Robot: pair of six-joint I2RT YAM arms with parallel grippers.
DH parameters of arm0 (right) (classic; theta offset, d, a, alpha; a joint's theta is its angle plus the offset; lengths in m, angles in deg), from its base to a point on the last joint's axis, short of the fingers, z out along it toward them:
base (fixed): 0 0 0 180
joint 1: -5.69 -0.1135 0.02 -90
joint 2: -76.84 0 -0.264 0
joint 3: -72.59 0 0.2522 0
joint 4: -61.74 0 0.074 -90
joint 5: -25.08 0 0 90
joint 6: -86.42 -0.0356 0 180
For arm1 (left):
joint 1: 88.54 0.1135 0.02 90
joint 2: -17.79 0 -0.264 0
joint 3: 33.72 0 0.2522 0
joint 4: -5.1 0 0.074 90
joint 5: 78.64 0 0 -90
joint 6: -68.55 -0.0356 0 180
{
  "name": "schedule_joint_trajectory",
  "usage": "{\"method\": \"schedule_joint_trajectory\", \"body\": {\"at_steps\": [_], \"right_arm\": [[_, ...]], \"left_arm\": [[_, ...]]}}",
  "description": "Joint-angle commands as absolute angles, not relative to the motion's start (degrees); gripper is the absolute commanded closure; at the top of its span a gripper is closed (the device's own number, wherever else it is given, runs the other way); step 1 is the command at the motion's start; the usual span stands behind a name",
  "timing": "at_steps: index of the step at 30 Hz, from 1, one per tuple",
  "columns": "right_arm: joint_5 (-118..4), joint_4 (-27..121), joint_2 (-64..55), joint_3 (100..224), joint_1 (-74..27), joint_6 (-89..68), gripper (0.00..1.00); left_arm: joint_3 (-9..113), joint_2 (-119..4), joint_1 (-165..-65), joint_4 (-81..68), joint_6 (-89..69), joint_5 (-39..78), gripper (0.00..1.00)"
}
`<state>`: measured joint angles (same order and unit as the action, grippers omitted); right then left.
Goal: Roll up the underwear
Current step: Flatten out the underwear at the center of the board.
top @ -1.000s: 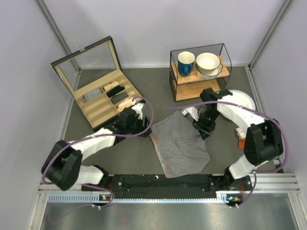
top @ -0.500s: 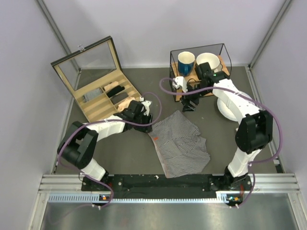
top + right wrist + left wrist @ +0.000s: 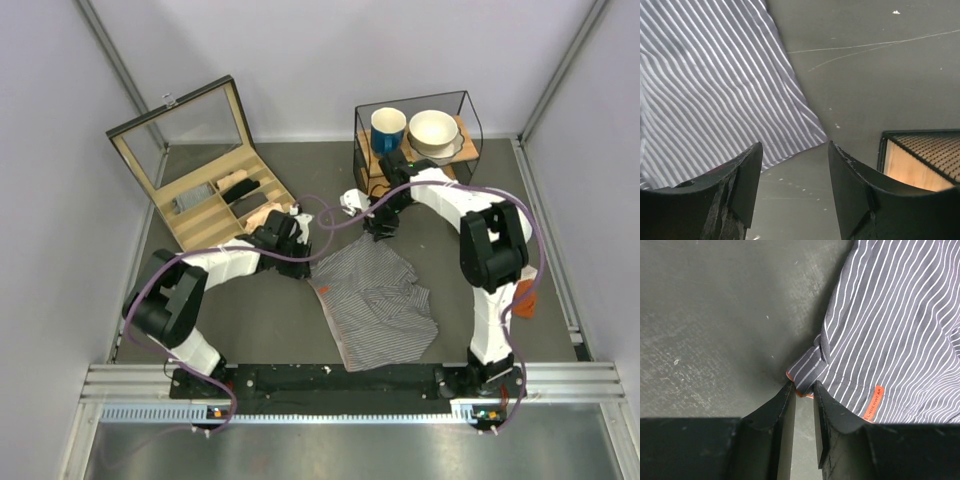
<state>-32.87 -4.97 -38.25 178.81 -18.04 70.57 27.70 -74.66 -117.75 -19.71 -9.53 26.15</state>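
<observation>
Readying the roll: my left gripper pinches the underwear by a corner; my right gripper, spread wide, must next grasp its far edge.

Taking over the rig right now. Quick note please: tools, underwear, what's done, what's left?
Left tool: nearly closed at the left corner of the underwear; the views don't settle whether it actually grips.
Right tool: open and empty, above the garment's far corner, beside the wire-mesh shelf rack.
Underwear: spread flat mid-table, no roll started.
Done: both tools placed at corners.
Left: confirm the grasp, then probably the whole roll.
</observation>
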Motion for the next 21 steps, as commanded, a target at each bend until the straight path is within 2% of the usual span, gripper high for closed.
{"method": "schedule_joint_trajectory", "body": {"at_steps": [1,8,16,19,21], "right_arm": [[-35.6,-3.6,-42.8,184.3,-19.7,75.4,0.45],[-39.0,-2.6,-47.3,186.5,-20.5,74.8,0.50],[-41.5,-0.6,-48.8,185.9,-21.5,74.4,0.50],[-42.3,-0.8,-49.5,185.4,-22.0,74.8,0.51],[-42.5,-0.8,-49.4,184.7,-22.3,75.0,0.56]], "left_arm": [[27.6,-75.6,-116.9,-17.6,-8.8,28.6,0.75],[27.0,-76.1,-116.1,-15.8,-8.4,30.4,0.76],[26.0,-75.6,-115.1,-15.2,-8.4,31.7,0.81],[25.7,-74.9,-114.4,-15.2,-8.4,31.8,0.82],[25.5,-74.5,-114.0,-15.0,-8.5,32.1,0.83]]}}
